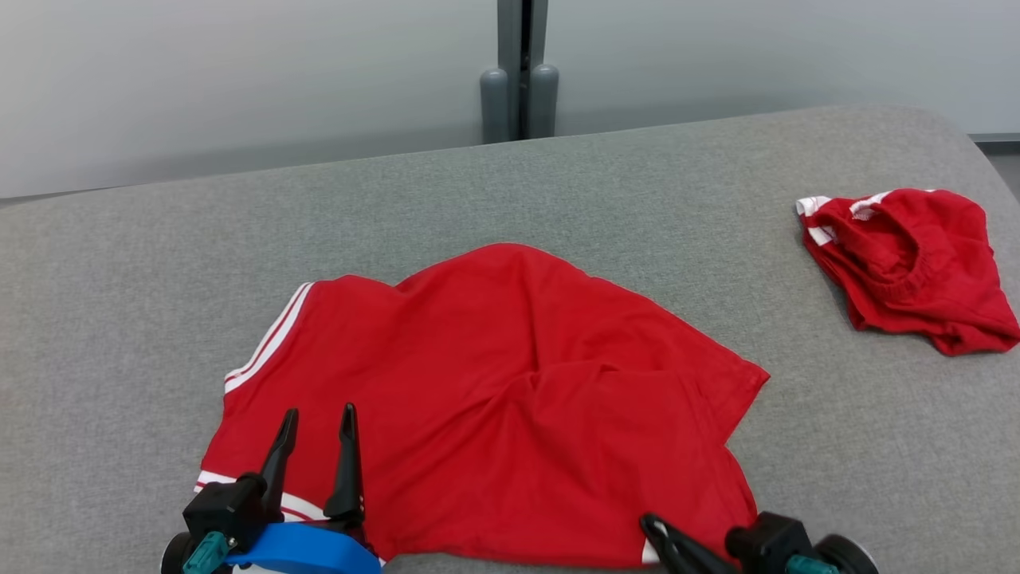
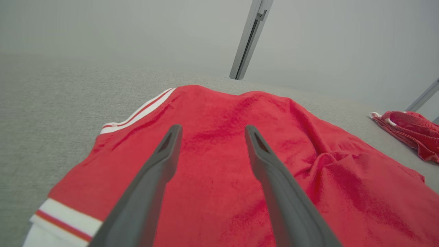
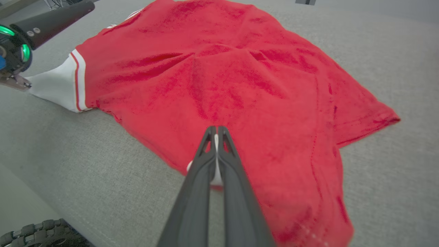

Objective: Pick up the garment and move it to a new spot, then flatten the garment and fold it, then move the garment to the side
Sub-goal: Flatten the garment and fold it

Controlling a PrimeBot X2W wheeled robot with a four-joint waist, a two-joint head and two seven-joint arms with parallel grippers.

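Observation:
The garment (image 1: 494,383) is a red shirt with white striped trim, spread with some wrinkles on the grey padded surface (image 1: 558,191). My left gripper (image 1: 317,414) hovers open over its left part near a striped sleeve; in the left wrist view the left gripper (image 2: 212,132) has red cloth (image 2: 308,178) showing between its fingers. My right gripper (image 1: 647,524) is at the garment's near right corner. In the right wrist view the right gripper (image 3: 216,129) is shut at the garment's (image 3: 223,68) near edge, with a sliver of white hem between its fingers.
A second crumpled red garment (image 1: 908,263) lies at the far right of the surface, also seen from the left wrist (image 2: 411,132). A grey post (image 1: 522,72) stands behind the surface. Bare grey cloth surrounds the shirt. A tyre (image 3: 37,235) shows below the near edge.

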